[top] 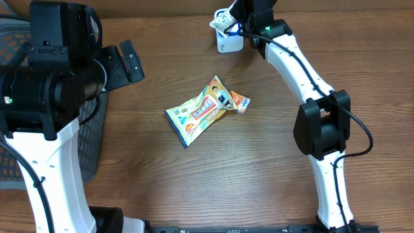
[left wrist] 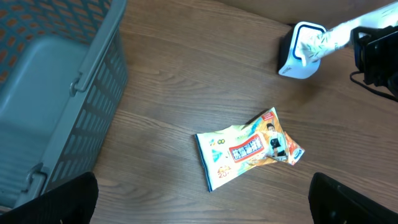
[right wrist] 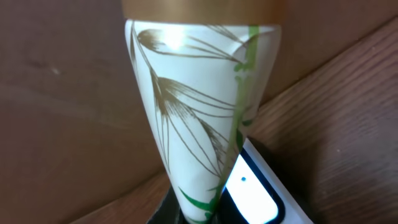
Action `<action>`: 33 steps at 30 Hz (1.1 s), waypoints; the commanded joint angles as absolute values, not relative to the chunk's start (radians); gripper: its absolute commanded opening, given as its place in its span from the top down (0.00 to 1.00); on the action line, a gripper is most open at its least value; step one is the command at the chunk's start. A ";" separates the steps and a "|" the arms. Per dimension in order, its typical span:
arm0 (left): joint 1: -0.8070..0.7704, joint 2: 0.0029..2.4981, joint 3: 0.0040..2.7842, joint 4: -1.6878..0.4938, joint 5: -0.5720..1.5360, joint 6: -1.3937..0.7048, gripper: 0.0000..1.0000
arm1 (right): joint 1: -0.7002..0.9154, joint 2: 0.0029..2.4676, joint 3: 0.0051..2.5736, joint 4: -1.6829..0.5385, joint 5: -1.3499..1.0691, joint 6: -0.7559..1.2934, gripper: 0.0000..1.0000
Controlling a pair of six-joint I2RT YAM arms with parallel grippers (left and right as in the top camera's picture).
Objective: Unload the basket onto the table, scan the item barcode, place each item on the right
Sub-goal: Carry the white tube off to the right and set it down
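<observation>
One leaf-printed packet (right wrist: 199, 124), pinched in your right gripper (top: 231, 21), held over the scanner (top: 229, 44) for reading; your left gripper (top: 126, 65) wide, empty.

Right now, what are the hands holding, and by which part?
Right hand pinches the leaf-printed white packet by its narrow white end; left hand holds nothing.

The wooden table (top: 194, 188) holds a snack packet (top: 196, 112) in the middle, a small orange packet (top: 240, 102) touching it, a white scanner (top: 229, 43) near the far edge
</observation>
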State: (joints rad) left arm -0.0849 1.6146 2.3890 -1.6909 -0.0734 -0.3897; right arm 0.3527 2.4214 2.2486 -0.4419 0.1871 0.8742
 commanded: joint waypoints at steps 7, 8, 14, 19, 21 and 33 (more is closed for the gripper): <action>-0.084 1.616 2.391 -1.689 -0.086 -0.381 0.00 | 0.212 2.168 2.313 -0.653 0.219 0.791 0.96; -0.084 1.616 2.391 -1.689 -0.086 -0.381 0.00 | 0.179 2.135 2.313 -0.700 0.233 0.791 0.96; -0.084 1.616 2.391 -1.689 -0.086 -0.381 0.00 | -0.060 2.014 2.313 -0.978 0.247 0.791 0.96; -0.084 1.616 2.391 -1.689 -0.086 -0.381 0.00 | -0.304 2.020 2.297 -1.235 0.297 0.795 0.96; -0.084 1.616 2.391 -1.689 -0.086 -0.381 0.00 | -0.387 2.027 2.276 -1.288 0.319 0.824 0.96; -0.084 1.616 2.391 -1.689 -0.085 -0.381 0.00 | -0.755 2.069 1.950 -1.245 0.316 0.861 0.96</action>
